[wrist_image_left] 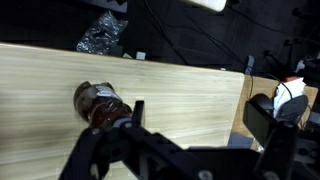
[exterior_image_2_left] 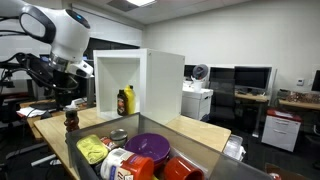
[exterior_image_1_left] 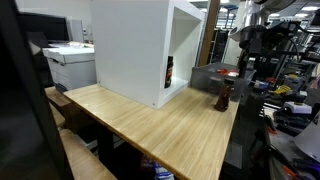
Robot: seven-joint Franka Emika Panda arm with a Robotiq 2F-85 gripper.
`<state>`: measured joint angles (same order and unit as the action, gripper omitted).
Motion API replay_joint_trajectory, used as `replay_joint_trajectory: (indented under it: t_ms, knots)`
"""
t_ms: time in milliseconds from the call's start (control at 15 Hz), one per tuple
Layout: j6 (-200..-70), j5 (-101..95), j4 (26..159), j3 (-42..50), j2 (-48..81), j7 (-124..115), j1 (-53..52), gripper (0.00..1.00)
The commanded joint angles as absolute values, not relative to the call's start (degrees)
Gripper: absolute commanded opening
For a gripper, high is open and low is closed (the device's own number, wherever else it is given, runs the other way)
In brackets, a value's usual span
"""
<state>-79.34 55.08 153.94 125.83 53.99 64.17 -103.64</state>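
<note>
One dark bottle [wrist_image_left: 100, 103] upright on the wooden table [wrist_image_left: 180, 100], label unreadable, just below wide-open, empty jaws.

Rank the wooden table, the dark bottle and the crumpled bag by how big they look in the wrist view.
1. wooden table, by far the largest.
2. dark bottle and crumpled bag look alike; the bag lies beyond the table, farther from the camera, so unranked.
</note>
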Motion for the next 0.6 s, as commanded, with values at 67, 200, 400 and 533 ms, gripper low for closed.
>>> replay_joint_trajectory:
  t_ms: [67,200,400,533]
  knots:
    - [-75.43,50.05,149.78,122.36,48.04,69.69,-95.67,1.0]
    - [-75.15,48.11,149.08,120.43,45.91,70.81,-93.86,1.0]
    - [-80.23,45.59,147.6,113.63,38.32,70.77,-90.33,1.0]
    - [-80.1,46.97,148.03,114.2,37.67,69.91,-91.14,1.0]
